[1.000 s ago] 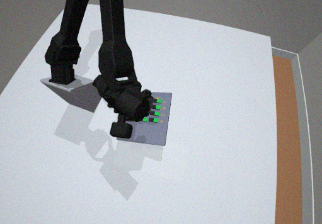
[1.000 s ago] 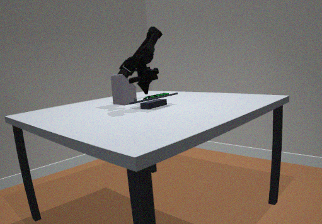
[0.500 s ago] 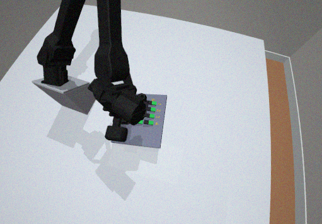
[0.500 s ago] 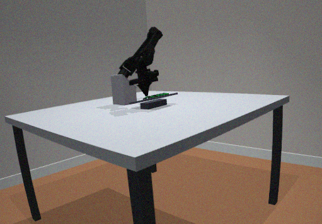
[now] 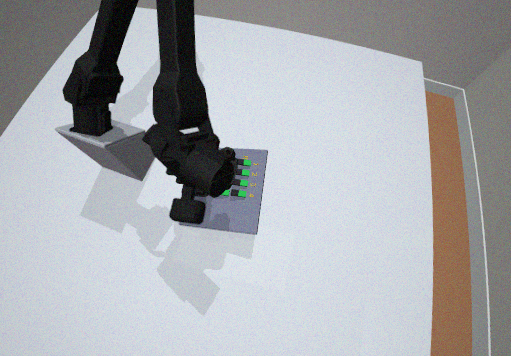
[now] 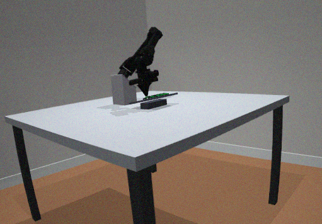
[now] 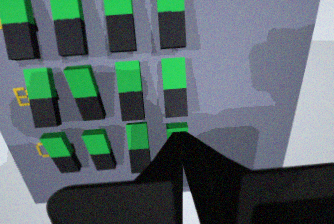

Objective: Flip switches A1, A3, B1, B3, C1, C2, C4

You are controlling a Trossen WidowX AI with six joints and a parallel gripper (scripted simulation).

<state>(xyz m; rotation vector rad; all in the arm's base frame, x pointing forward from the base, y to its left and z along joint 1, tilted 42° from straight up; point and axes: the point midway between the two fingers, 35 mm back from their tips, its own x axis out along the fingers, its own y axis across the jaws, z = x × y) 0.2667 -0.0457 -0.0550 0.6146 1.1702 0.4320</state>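
The grey panel (image 5: 251, 217) (image 6: 174, 94) (image 7: 229, 65) holds green-and-black switches in rows A, B and C. My gripper (image 6: 146, 95) (image 7: 179, 138) is shut and empty; its tips are at C4 (image 7: 177, 126), hiding all but its green end. Whether they touch it I cannot tell. In the wrist view, B2 (image 7: 84, 90), C1 (image 7: 60, 150) and C2 (image 7: 99, 149) look slanted. A1 (image 7: 19, 37), A3 (image 7: 121, 31), B1 (image 7: 41, 95), B3 (image 7: 130, 90) and C3 (image 7: 137, 145) look straighter. In the top view the arm hides the tips and most switches.
The panel slopes above a dark block (image 6: 154, 104) on the white table (image 5: 341, 200) (image 6: 86, 126). The arm's grey pedestal (image 5: 131, 155) (image 6: 119, 89) stands close beside the panel. A2 (image 7: 70, 36), A4 (image 7: 172, 30) and B4 (image 7: 174, 85) are among the neighbouring switches.
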